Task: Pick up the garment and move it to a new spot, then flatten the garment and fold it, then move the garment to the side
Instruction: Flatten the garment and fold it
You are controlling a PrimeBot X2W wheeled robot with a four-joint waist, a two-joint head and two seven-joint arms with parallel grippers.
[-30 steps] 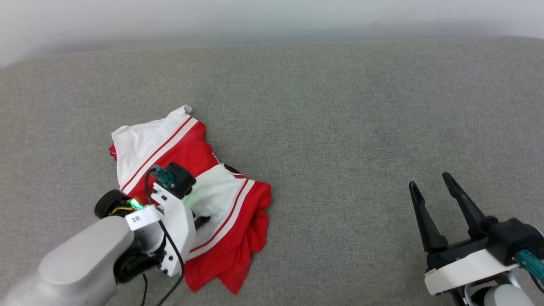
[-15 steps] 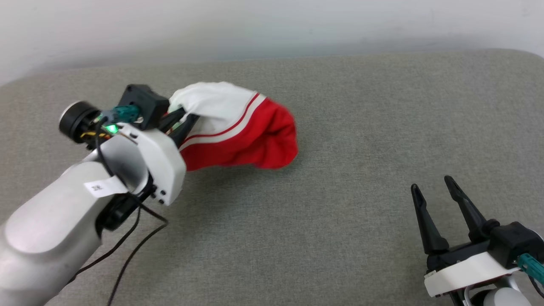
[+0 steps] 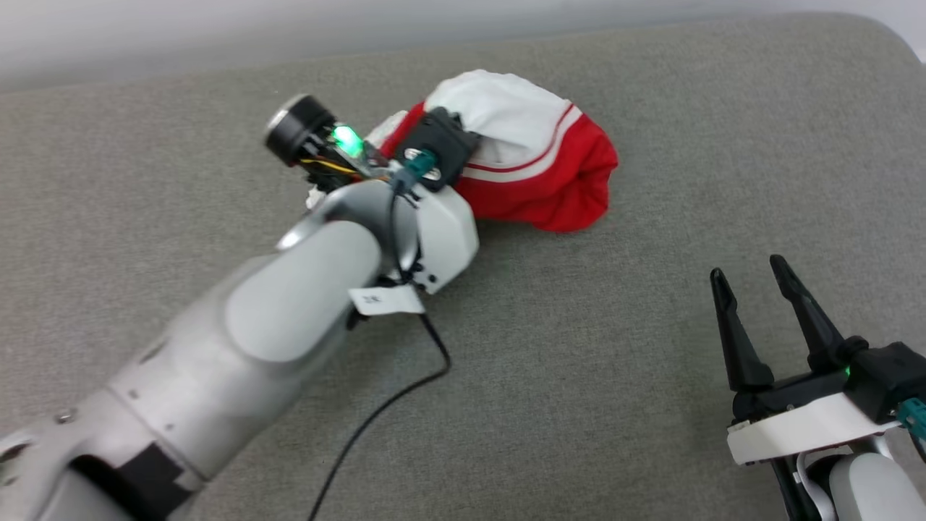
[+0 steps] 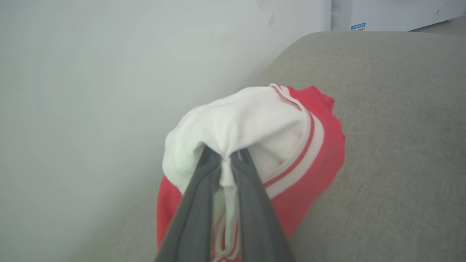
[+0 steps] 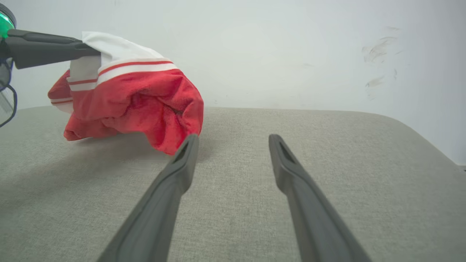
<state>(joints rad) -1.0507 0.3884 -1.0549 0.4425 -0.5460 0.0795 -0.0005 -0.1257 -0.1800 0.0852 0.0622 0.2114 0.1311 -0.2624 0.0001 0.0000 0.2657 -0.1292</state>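
The garment (image 3: pixel 539 170), red with a white sleeve and red-white stripe trim, hangs bunched up from my left gripper (image 4: pixel 225 159). The gripper is shut on a pinch of the white sleeve cloth. In the head view the wrist covers the fingers, and the garment sits at the upper middle, beyond the arm. In the right wrist view the garment (image 5: pixel 138 98) hangs at the upper left, its lowest red folds close to the grey surface. My right gripper (image 3: pixel 749 269) stands open and holds nothing at the lower right, well apart from the garment.
A grey fabric-covered surface (image 3: pixel 579 347) stretches under both arms, with a pale wall (image 5: pixel 273 54) behind it. Its far right corner (image 3: pixel 886 32) is rounded. A black cable (image 3: pixel 394 394) trails from my left arm over the surface.
My left gripper has lifted the garment off the surface at the left and carried it farther away and to the right. The head view has shifted. The right gripper stays open.
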